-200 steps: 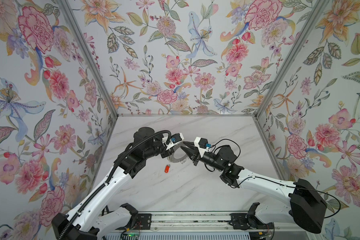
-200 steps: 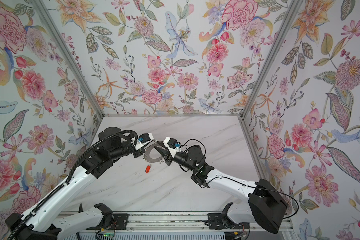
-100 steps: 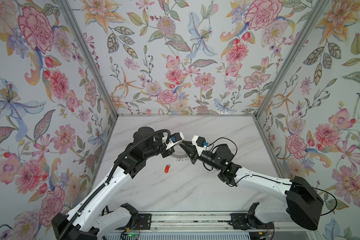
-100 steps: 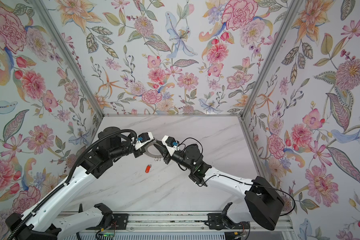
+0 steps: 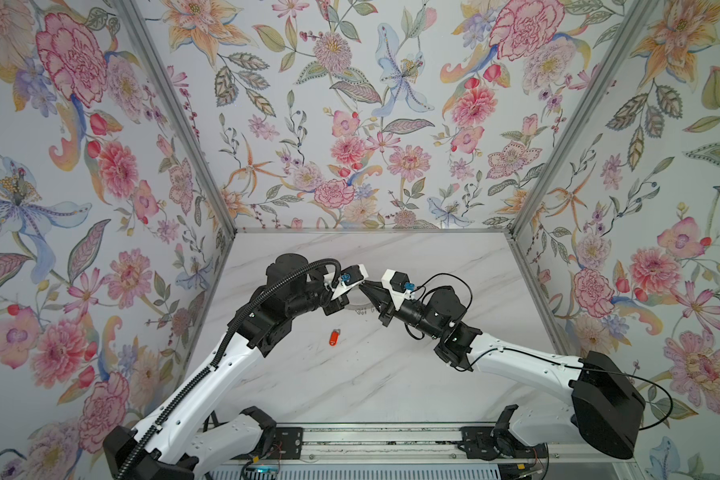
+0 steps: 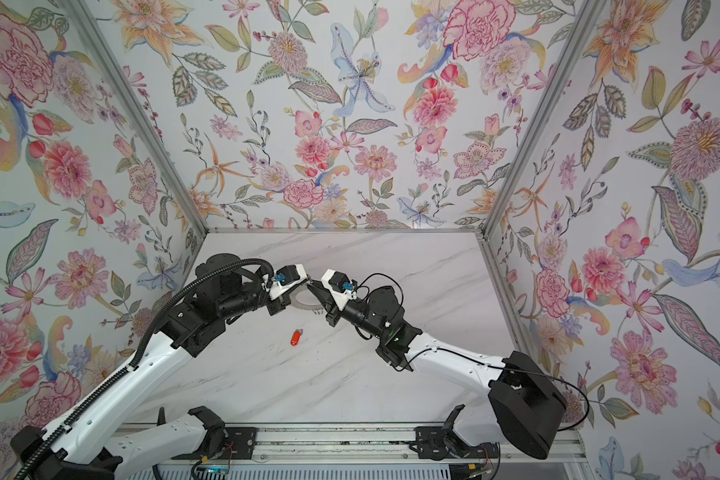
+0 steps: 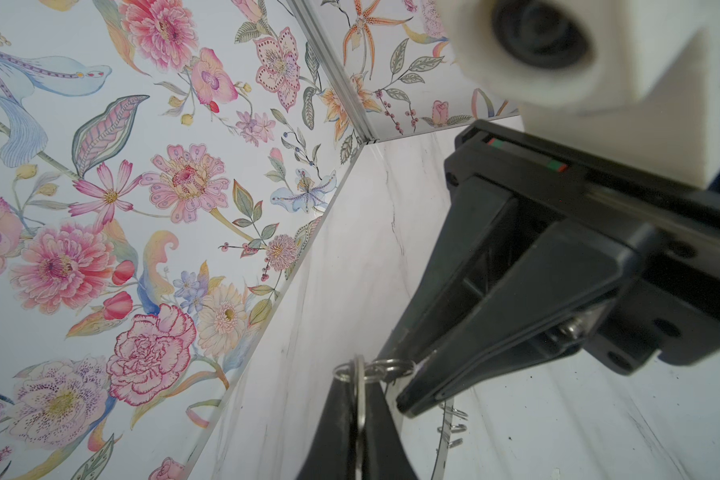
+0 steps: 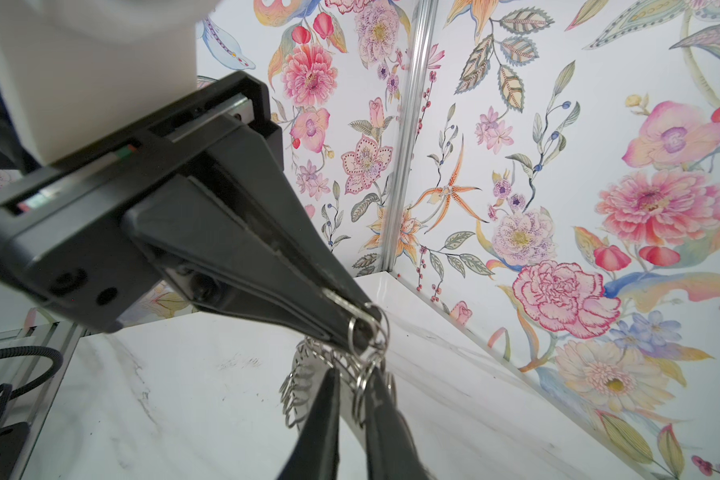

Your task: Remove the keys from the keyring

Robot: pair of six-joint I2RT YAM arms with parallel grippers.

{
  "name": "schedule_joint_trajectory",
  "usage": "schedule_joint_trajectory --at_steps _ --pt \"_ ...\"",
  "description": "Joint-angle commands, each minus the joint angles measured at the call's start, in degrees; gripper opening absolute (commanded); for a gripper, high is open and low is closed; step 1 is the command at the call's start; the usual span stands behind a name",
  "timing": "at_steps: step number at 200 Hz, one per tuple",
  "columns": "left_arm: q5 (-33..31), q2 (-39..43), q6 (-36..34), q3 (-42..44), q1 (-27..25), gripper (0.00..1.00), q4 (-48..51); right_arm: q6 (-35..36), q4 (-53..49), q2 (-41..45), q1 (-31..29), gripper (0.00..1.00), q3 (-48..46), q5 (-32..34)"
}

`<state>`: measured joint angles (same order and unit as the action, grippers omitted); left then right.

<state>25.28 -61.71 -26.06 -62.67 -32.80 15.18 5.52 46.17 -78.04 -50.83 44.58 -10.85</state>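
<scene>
Left gripper (image 8: 360, 327), jaws pressed together on a wire loop (image 8: 368, 321) at the rim of the keyring (image 6: 308, 306), with the keyring hanging beneath its tip between the two arms. Right gripper (image 8: 356, 384) meets it tip to tip, jaws narrowly parted about a second loop (image 8: 360, 392); whether they pinch it cannot be told. The orange-red fob (image 5: 334, 337) lies loose on the table (image 5: 350, 395), apart from the keyring.

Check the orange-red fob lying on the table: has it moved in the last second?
No. The orange-red fob lies in the same spot on the marble table, no nearer the front rail, in both top views.
</scene>
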Motion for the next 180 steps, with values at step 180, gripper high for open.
schedule_joint_trajectory --at_steps 180 --pt "0.1 1.3 0.0 -1.9 -0.5 0.0 -2.1 2.3 -3.2 0.9 -0.8 0.14 0.2 4.2"
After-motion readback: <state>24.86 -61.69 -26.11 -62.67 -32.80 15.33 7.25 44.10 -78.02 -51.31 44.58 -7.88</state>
